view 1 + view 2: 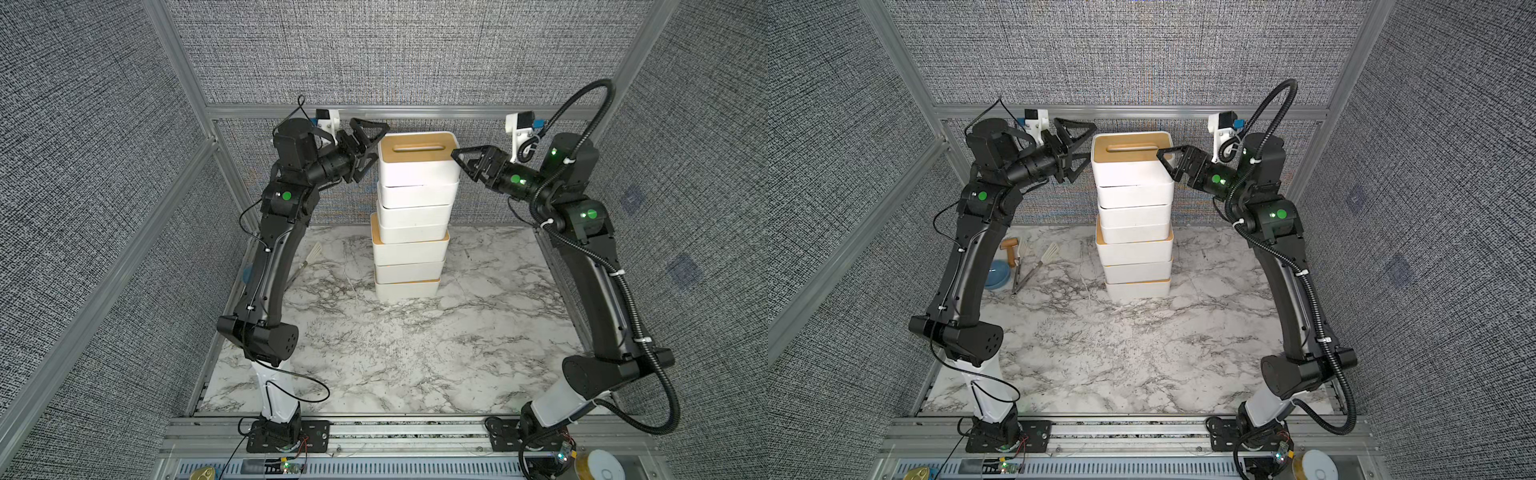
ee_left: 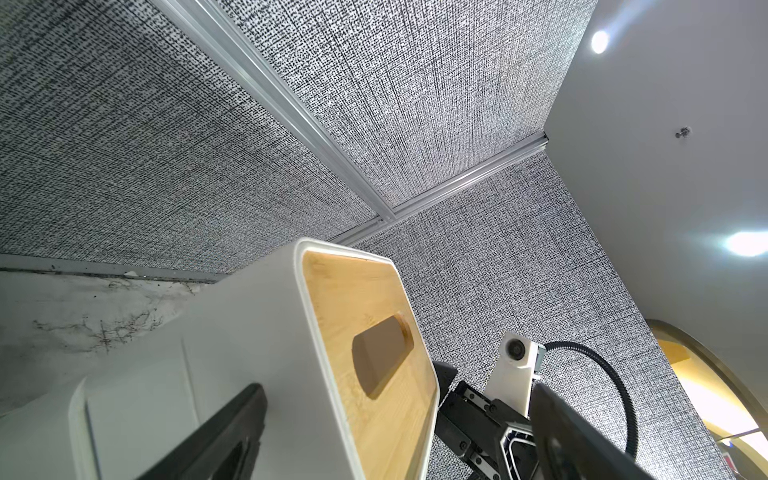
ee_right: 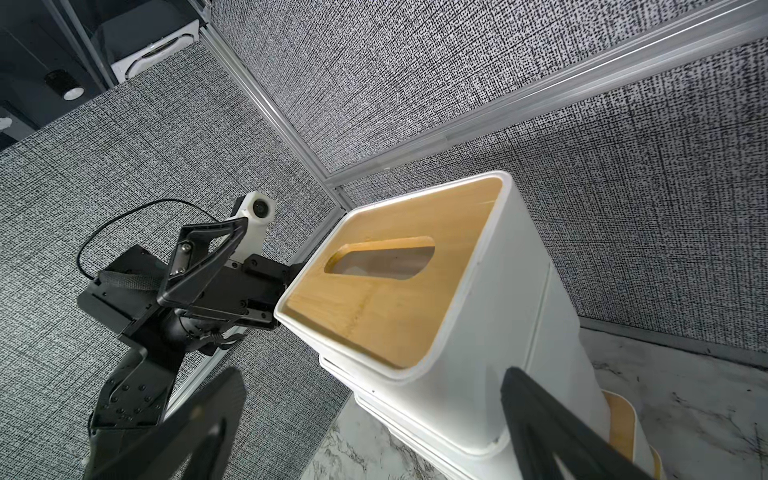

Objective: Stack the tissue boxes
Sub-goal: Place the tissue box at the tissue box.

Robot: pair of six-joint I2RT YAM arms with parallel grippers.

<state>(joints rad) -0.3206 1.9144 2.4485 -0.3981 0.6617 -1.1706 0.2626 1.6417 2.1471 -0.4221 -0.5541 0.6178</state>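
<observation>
A tall stack of seven white rounded plastic tissue boxes [image 1: 409, 249] stands towards the back of a white marble-patterned table [image 1: 415, 353], midway between two black robot arms. The top box [image 1: 417, 166], with a tan bamboo lid and oval slot, sits roughly square on the one beneath. The left gripper [image 1: 376, 141] is just beside one end of it and the right gripper [image 1: 463, 164] is at the other end. Both have their jaws spread wide and are clamped on nothing. Whether either finger brushes the box cannot be told.

The stacking looks finished, so the step in hand is probably letting go cleanly. Each arm should draw straight outwards, away from the box ends, without lifting or sweeping sideways. The tower is uneven lower down and a nudge at the top could topple it.

Only a top view clearly shows a blue bowl [image 1: 998, 276], metal tongs [image 1: 1017, 272] and a slotted spatula [image 1: 1047, 254] beside the left arm. The right wrist view shows the lid sunk inside the white rim, and a tan lid edge [image 3: 619, 424] jutting out lower down
</observation>
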